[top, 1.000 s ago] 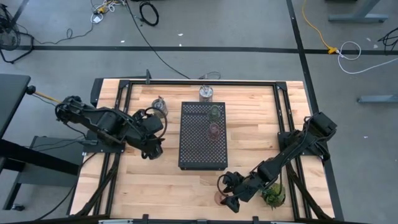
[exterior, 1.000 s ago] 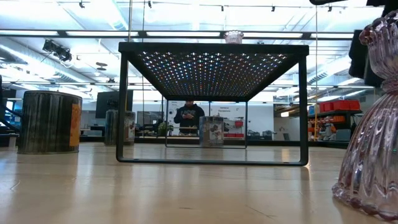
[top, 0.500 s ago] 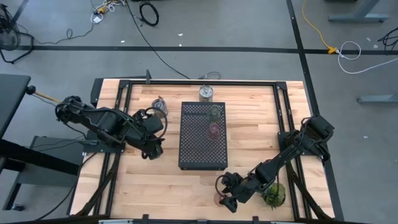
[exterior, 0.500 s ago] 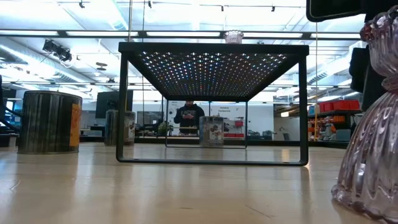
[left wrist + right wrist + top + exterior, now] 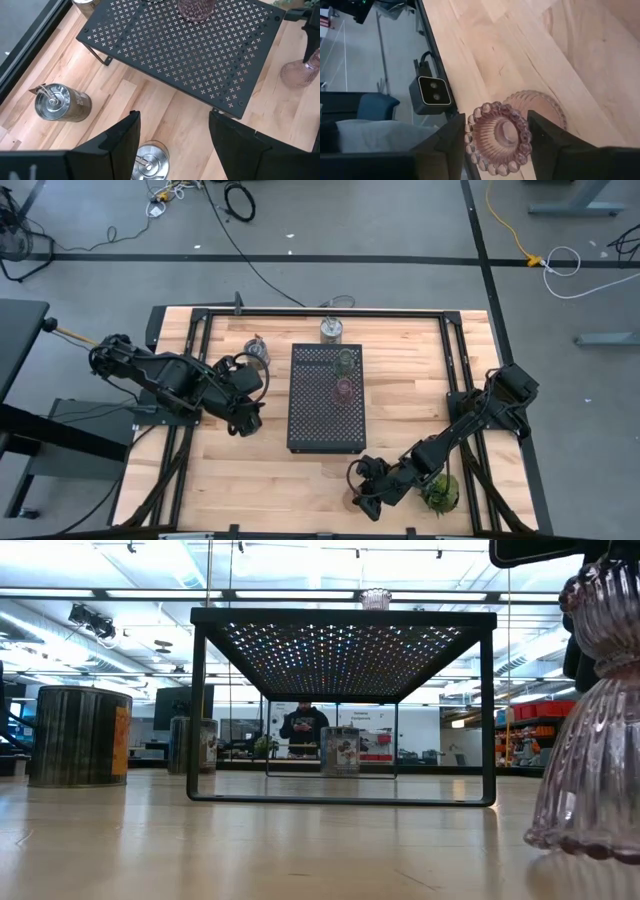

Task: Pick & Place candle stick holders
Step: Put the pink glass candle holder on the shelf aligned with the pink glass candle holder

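Hovering over the table's left side, the left gripper [image 5: 248, 423] held nothing, its fingers [image 5: 112, 145] parted above a silvery metal holder [image 5: 148, 160], with another [image 5: 61, 102] lying nearby. The black perforated tray [image 5: 325, 400] stood mid-table carrying a pale green glass holder [image 5: 346, 361] and a pinkish holder [image 5: 345, 388]. Near the front edge, the right gripper [image 5: 360, 499] clasped a pinkish-brown glass candle stick holder [image 5: 500, 136], beside the plant sprig [image 5: 440, 492].

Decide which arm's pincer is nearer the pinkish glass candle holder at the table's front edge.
Right. The right pincer straddles the pinkish glass candle holder; the left pincer hangs left of the black perforated tray, well away.
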`<move>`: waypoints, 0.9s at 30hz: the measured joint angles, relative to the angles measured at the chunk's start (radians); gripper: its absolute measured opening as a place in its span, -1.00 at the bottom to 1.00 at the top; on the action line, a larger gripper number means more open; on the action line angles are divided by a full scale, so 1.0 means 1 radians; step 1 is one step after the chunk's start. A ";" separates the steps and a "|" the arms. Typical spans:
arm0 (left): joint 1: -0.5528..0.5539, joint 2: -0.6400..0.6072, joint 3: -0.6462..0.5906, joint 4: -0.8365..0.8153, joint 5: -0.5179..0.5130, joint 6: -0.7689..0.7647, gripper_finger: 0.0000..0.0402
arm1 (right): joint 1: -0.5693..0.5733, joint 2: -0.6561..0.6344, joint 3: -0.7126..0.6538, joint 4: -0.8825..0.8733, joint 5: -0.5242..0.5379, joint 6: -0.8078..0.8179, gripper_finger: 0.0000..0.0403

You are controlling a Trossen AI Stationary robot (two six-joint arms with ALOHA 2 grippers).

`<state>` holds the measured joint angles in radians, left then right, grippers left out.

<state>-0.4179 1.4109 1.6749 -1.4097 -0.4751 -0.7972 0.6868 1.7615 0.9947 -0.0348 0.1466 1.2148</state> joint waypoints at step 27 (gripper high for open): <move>0.000 0.001 0.000 0.012 -0.003 0.000 0.19 | -0.048 -0.169 -0.007 -0.105 -0.006 -0.077 -0.20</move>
<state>-0.4176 1.4117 1.6749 -1.3978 -0.4778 -0.7975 0.6386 1.5925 0.9878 -0.1397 0.1411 1.1383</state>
